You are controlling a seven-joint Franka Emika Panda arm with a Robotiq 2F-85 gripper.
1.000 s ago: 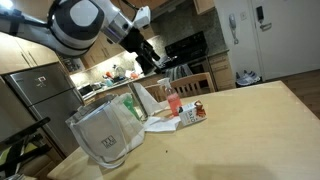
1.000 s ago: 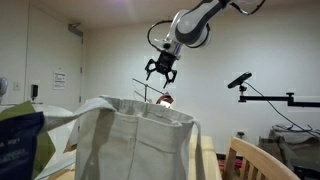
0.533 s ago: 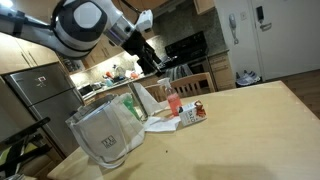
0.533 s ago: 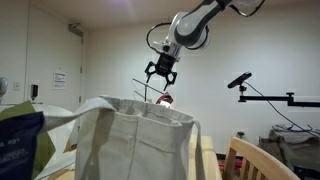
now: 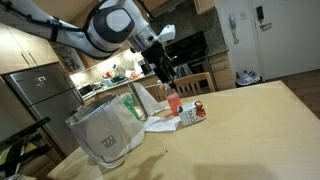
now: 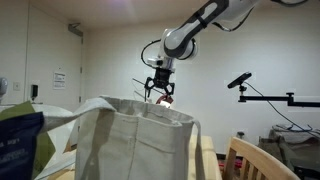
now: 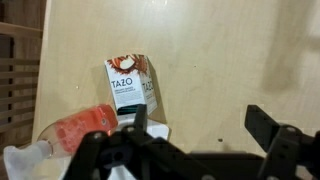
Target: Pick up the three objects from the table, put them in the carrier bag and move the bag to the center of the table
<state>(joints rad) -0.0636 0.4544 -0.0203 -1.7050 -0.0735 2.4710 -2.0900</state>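
The whitish carrier bag (image 5: 104,133) stands open at the near left of the light-wood table (image 5: 250,120); it fills the foreground in an exterior view (image 6: 140,140). A red-and-white packet (image 5: 195,112) lies beyond it, labelled TAZO in the wrist view (image 7: 130,82). A pale crumpled paper towel (image 5: 161,125) lies between packet and bag. My gripper (image 5: 166,78) hangs open above these objects, nothing between its fingers (image 7: 270,125). In the wrist view the gripper (image 7: 200,128) is over bare table just right of the packet.
A pink-red bottle (image 5: 173,101) stands beside the packet and shows next to my left finger (image 7: 85,125). Kitchen counters and a fridge (image 5: 40,95) lie behind the table. A wooden chair (image 6: 255,160) and a camera stand (image 6: 265,97) sit near the bag.
The arm has swung right and lower, bringing the open gripper over the bottle and packet. The bag and the objects have not moved.
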